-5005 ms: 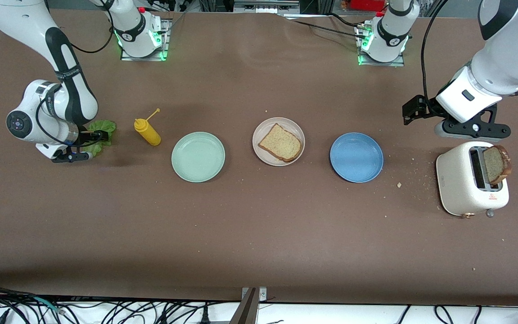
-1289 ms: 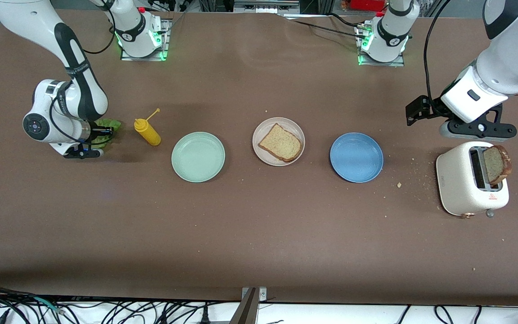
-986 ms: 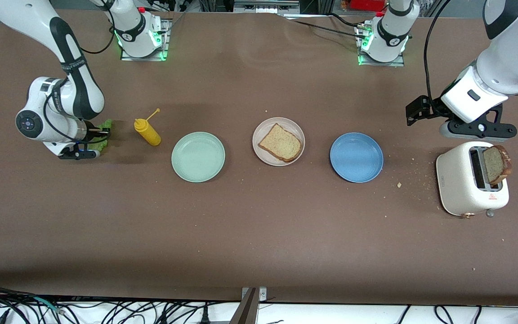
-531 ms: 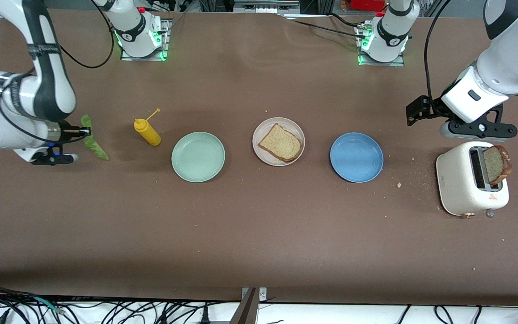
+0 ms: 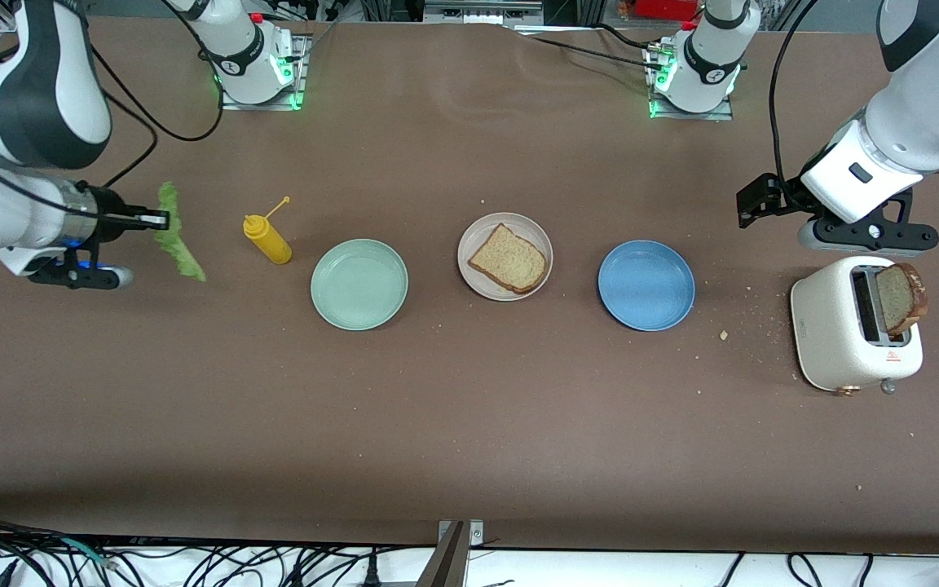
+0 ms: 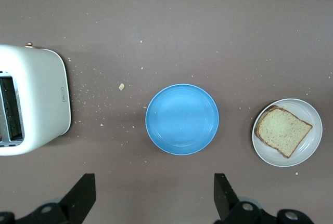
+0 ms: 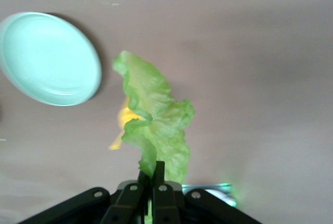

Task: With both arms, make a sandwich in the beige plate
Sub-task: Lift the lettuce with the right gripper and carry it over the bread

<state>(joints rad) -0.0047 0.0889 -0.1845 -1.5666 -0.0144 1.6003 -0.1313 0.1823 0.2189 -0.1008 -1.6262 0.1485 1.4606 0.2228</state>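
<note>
One ruffled green lettuce leaf (image 5: pixel 178 236), dangling from right gripper (image 5: pixel 161 218).

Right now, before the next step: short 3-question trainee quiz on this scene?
1. True or false: the right pincer is shut on the lettuce leaf.
2. What lies on the beige plate?
A. one bread slice
B. a finished sandwich
C. nothing
3. Fill in: the second bread slice stands in the ____.

Key:
1. True.
2. A.
3. Toaster.

Bread slice (image 5: pixel 509 259) on beige plate (image 5: pixel 478 232).
</note>
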